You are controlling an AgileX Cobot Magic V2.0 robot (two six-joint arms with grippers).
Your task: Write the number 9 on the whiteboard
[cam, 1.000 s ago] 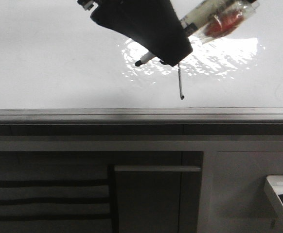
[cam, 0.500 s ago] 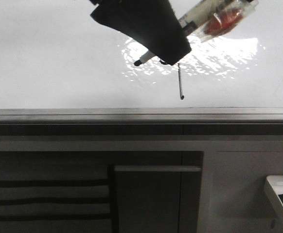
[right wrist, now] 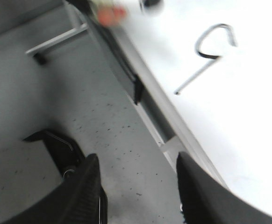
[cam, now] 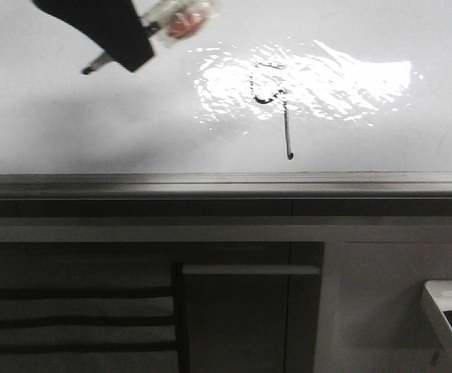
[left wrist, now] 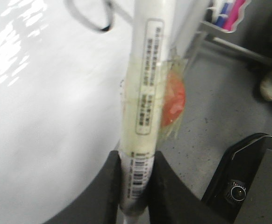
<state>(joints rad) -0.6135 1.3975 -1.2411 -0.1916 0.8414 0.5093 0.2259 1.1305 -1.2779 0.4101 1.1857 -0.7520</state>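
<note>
The left end effector in the front view holds a marker, tip clear of the whiteboard. The 9 sits well off to its right in the glare: a squarish loop above a straight tail with a hooked end. The figure looks complete, so the step in hand seems to be the retreat; doing it well means keeping the tip off the board so no stray stroke lands, and moving away from the ink. Far below and to the right, a tray hangs by the cabinet with dark and blue items, too small to name.

In the left wrist view, the black fingers are clamped on the marker barrel, which is taped and has a reddish blob on it. Past the barrel's far end lie part of the 9's loop and the tray with blue and pink pens.

In the right wrist view, the right end effector is spread wide and empty over the floor; the 9 is ahead of it on the board
</note>
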